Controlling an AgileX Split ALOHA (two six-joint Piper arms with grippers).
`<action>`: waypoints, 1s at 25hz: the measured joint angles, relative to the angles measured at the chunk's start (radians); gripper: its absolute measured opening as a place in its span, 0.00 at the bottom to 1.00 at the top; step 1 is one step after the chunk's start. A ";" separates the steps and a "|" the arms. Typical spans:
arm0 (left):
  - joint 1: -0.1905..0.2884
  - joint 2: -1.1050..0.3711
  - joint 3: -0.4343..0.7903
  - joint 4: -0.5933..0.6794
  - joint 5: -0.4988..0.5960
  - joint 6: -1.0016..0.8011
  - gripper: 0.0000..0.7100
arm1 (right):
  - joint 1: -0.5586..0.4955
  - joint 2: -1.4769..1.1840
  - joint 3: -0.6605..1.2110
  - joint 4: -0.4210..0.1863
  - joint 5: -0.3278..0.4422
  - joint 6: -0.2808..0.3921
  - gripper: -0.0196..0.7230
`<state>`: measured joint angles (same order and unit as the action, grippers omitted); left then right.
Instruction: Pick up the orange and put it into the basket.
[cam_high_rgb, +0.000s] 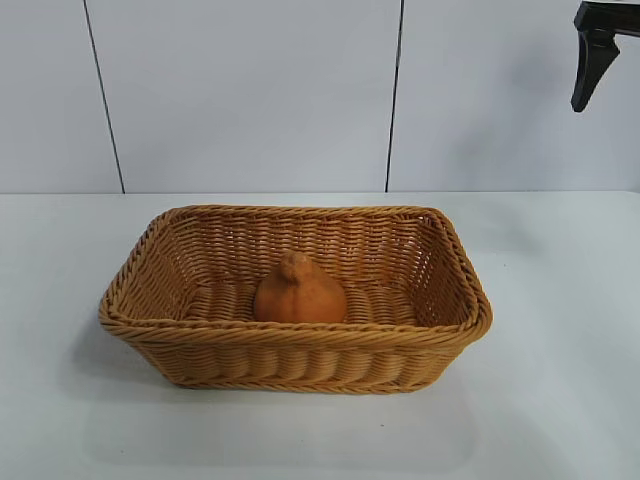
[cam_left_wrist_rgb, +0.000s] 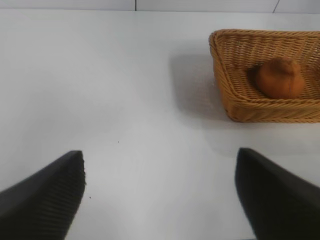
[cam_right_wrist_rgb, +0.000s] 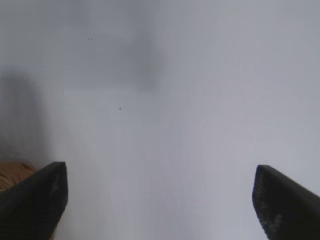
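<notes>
Looks basically done: orange (cam_high_rgb: 299, 292) sits inside the basket (cam_high_rgb: 300, 345), right gripper (cam_right_wrist_rgb: 160, 200) up off to the side with jaws apart and empty, left gripper (cam_left_wrist_rgb: 160, 200) parked over the desk (cam_left_wrist_rgb: 125, 100), jaws apart too, so just retreat.

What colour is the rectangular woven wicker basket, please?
Golden tan-brown basket, clearest in the exterior view.

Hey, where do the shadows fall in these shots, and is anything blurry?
Exterior view: a soft shadow pools on the table around the basket. Left wrist view: the basket's shadow lies beside its wall, and the orange looks soft. Right wrist view: mostly hazy, with faint grey shadows on the table.
</notes>
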<state>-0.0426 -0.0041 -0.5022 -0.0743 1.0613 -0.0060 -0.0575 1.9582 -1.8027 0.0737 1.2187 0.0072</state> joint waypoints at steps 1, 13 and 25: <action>0.000 0.000 0.000 0.000 0.000 0.000 0.82 | 0.000 -0.025 0.029 0.002 -0.001 -0.007 0.96; 0.000 0.000 0.000 0.000 0.000 0.006 0.82 | 0.000 -0.605 0.758 0.037 0.002 -0.080 0.96; 0.000 0.000 0.000 0.000 0.000 0.000 0.82 | 0.000 -1.206 1.189 0.036 -0.069 -0.106 0.96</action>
<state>-0.0426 -0.0041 -0.5022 -0.0743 1.0613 -0.0060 -0.0575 0.7522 -0.6135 0.1101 1.1492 -0.0990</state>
